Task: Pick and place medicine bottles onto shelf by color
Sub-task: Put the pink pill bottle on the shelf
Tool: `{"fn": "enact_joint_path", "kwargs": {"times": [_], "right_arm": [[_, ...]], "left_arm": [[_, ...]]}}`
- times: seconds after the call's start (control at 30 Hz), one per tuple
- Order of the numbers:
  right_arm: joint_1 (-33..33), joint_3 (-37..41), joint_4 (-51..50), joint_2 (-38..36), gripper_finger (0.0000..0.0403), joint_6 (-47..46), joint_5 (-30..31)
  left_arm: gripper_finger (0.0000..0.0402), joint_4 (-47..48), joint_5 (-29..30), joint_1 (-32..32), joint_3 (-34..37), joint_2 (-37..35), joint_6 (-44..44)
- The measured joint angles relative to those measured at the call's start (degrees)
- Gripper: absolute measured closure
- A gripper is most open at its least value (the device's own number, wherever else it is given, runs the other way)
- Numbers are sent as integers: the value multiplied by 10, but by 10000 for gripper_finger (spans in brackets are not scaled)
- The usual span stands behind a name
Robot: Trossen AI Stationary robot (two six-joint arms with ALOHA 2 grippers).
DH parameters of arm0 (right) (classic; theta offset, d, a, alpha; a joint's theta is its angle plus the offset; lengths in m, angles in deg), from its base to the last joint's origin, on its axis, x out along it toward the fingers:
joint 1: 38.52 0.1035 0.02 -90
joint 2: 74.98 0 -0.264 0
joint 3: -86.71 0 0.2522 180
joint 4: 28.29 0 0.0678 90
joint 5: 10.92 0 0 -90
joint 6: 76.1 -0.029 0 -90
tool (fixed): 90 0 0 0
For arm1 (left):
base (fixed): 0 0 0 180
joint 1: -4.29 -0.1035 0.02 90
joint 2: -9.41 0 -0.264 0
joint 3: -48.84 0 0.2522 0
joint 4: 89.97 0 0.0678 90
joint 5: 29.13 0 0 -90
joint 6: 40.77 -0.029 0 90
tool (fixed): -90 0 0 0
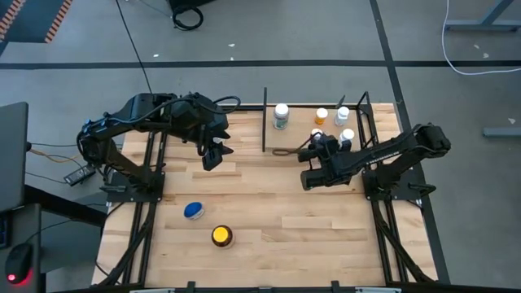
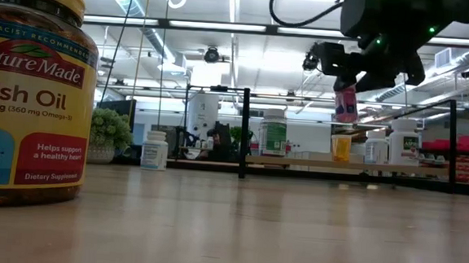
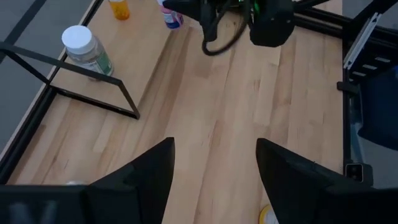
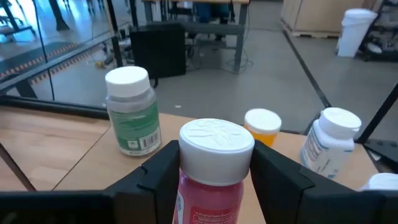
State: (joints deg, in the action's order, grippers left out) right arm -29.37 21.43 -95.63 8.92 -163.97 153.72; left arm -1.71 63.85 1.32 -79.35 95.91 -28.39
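- The left hand (image 1: 213, 153) hangs open and empty over the far-left part of the table (image 1: 269, 228), its two fingers spread with bare planks between them in the left wrist view.
- Near the table's near-left edge stand a blue-lidded bottle (image 1: 194, 211) and, just right of it, the wide amber bottle with a yellow lid (image 1: 221, 236). Both are well apart from the shelf (image 1: 301, 122). In the low view the amber bottle (image 2: 31, 95) reads "Nature Made", "Fish Oil", "360 mg Omega-3" and "Helps support a healthy heart".
- On the shelf's left end stands a white-capped bottle with a green label (image 1: 281, 116); its print is too small to read.
- The right hand (image 1: 319, 144) grips a red-bodied bottle with a white cap (image 4: 214, 163), held upright and lifted clear above the shelf board, as the low view shows (image 2: 346, 103).
- Further right on the shelf stand an orange bottle (image 1: 321, 116) and white bottles (image 1: 343, 115).
- Judged from this, the step in hand is setting the red bottle down on the shelf. To do it well, lower it straight and upright into a bare gap, clear of the orange bottle and the black posts, and open the fingers only once its base rests flat on the board.
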Motion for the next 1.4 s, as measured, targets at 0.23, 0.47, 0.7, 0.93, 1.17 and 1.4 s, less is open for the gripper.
{"fn": "enact_joint_path", "kwargs": {"times": [0.23, 0.47, 0.7, 0.93, 1.17, 1.4], "right_arm": [[8, 33, 53, 0, 226, 26, 30], [3, 111, 159, 0, 226, 41, 51], [-39, 136, 164, 0, 224, 62, 48], [-54, 172, 223, 0, 222, 57, 28], [-66, 173, 228, 0, 221, 66, 28], [-96, 173, 237, 0, 221, 75, 27]], "left_arm": [[171, 0, 16, 0, 0, 0, -28], [171, -15, 39, -1, 25, 0, -41], [171, -15, 39, -1, 35, 0, -38], [171, -15, 39, -1, 35, 0, -36], [171, -15, 39, -1, 35, 0, -36], [171, -15, 49, -1, 35, 0, -36]]}}
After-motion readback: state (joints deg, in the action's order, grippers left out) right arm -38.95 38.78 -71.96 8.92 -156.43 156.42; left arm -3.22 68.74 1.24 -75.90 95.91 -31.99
